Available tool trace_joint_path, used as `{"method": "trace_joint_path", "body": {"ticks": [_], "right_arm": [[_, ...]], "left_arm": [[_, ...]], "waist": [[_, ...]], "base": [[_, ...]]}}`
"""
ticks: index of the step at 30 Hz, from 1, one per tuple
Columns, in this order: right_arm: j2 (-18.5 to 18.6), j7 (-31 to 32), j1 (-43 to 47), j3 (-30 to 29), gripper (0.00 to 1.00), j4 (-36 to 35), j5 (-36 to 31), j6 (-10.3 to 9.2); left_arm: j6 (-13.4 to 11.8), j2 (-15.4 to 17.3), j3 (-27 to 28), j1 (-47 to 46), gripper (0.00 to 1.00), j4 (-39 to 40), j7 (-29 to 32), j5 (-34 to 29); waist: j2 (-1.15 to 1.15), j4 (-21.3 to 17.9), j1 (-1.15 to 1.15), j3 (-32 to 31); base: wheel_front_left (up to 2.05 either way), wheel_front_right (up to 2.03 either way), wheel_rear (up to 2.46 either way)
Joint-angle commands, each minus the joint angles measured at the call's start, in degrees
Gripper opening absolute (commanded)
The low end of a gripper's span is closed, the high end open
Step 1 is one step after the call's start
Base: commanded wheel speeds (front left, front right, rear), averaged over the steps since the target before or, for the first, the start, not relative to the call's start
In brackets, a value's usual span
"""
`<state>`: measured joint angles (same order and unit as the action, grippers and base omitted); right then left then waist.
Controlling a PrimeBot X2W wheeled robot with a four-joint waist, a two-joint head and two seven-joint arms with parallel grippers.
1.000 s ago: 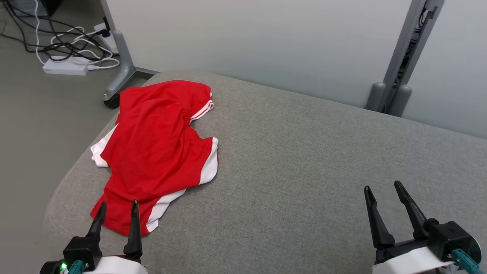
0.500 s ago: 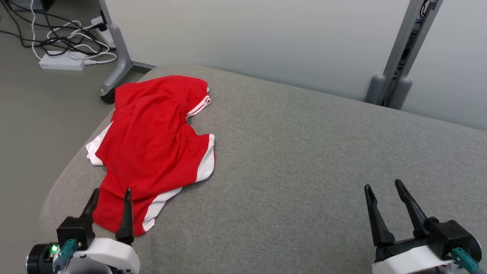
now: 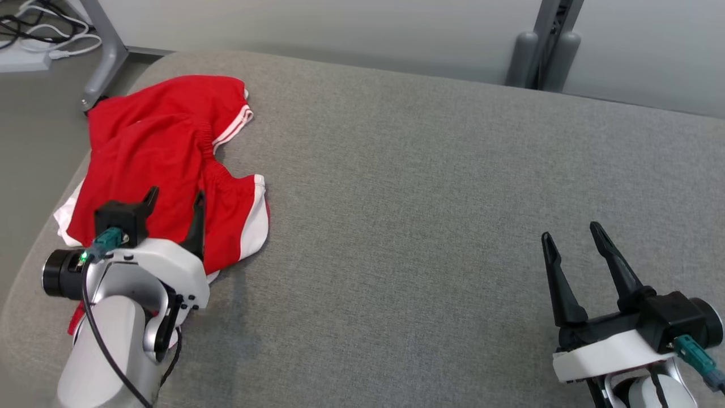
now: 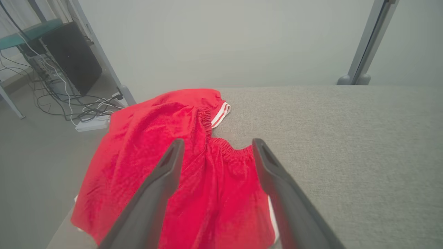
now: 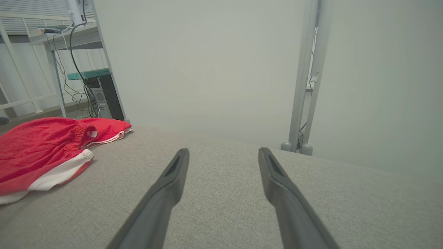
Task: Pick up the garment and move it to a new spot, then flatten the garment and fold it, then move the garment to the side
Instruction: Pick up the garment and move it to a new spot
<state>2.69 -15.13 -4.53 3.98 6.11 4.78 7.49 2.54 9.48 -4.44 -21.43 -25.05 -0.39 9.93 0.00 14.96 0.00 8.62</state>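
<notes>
The pick-up was the step in hand: the left gripper (image 3: 176,195) hung over the crumpled red garment (image 3: 158,130) at the left end of the grey pad (image 3: 430,187), jaws wide and empty, needing next to drop and pinch cloth, while the right gripper (image 3: 570,231) sat open and empty, well apart.

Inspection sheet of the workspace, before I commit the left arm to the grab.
Surface: grey fabric-covered table, flat, mostly bare.
Job's things: red shorts with white trim, rumpled, at the table's left end, reaching its rim.
Clutter: nothing seen.
Grippers: left gripper open, over the near part of the shorts, contact cannot be told; right gripper open, over bare fabric, apart from the shorts.
Cables: black and white cables and a white power strip on the floor beyond the left end.
Surroundings: grey frame leg, grey post, pale wall, dark computer tower.
</notes>
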Motion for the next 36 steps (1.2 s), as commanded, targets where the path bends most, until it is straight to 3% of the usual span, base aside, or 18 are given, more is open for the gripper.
{"method": "trace_joint_path", "body": {"ticks": [1,12,20,27,28,29,31,32,33,36], "right_arm": [[0.38,-0.13,-1.15,-0.25,1.0,-0.47,-0.63,0.01],[0.38,-0.13,-5.62,0.24,1.0,-1.39,-1.63,0.01],[0.38,-0.13,-7.68,0.68,1.0,-1.14,-1.39,0.01],[0.38,-0.13,-8.18,0.99,1.0,-1.02,-1.21,0.01],[0.37,-0.13,-8.38,1.17,1.0,-0.93,-1.12,0.01],[0.37,-0.13,-8.38,1.17,1.0,-0.93,-1.12,0.01],[0.38,-0.13,-8.74,1.37,1.0,-0.85,-1.02,0.01],[0.38,-0.13,-8.81,1.43,1.0,-0.83,-0.96,0.01],[0.39,-0.13,-8.84,1.38,1.0,-0.81,-0.84,0.01],[0.38,-0.13,-8.68,1.27,1.0,-0.86,-0.54,0.01]], "left_arm": [[0.71,0.02,-0.46,-2.54,1.0,-1.66,0.87,0.23],[2.78,0.35,-2.73,-11.7,1.0,-12.39,4.57,1.39],[-0.15,2.03,-2.02,-14.9,1.0,-19.78,2.43,0.99],[-0.15,2.9,-1.57,-16.33,1.0,-24.08,1.37,1.89],[-0.24,2.98,-1.6,-16.93,0.58,-25.34,1.09,2.03],[-0.24,2.98,-1.6,-16.93,0.58,-25.34,1.09,2.03],[0.13,3.17,-1.59,-17.51,0.31,-26.72,0.87,2.22],[0.33,3.25,-1.57,-17.71,0.07,-27.36,0.85,2.49],[0.53,3.07,-1.5,-17.83,0.0,-28.14,1.2,2.96],[1.09,3.13,-1.46,-18.13,0.0,-29.84,1.43,3.56]], "waist": [[0.0,-1.77,0.0,2.55],[0.0,-5.29,0.0,9.95],[0.0,-7.91,0.0,13.03],[0.0,-9.09,0.0,13.83],[0.0,-9.48,0.0,14.01],[0.0,-9.48,0.0,14.01],[0.0,-9.92,0.0,14.12],[0.0,-10.17,0.0,14.12],[0.0,-10.41,0.0,14.06],[0.0,-11.13,0.0,13.67]], "base": [[0.0,0.0,0.0],[0.0,0.0,0.0],[0.0,0.0,0.0],[0.0,0.0,0.0],[0.0,0.0,0.0],[0.0,0.0,0.0],[0.0,0.0,0.0],[0.0,0.0,0.0],[0.0,0.0,0.0],[0.0,0.0,0.0]]}}
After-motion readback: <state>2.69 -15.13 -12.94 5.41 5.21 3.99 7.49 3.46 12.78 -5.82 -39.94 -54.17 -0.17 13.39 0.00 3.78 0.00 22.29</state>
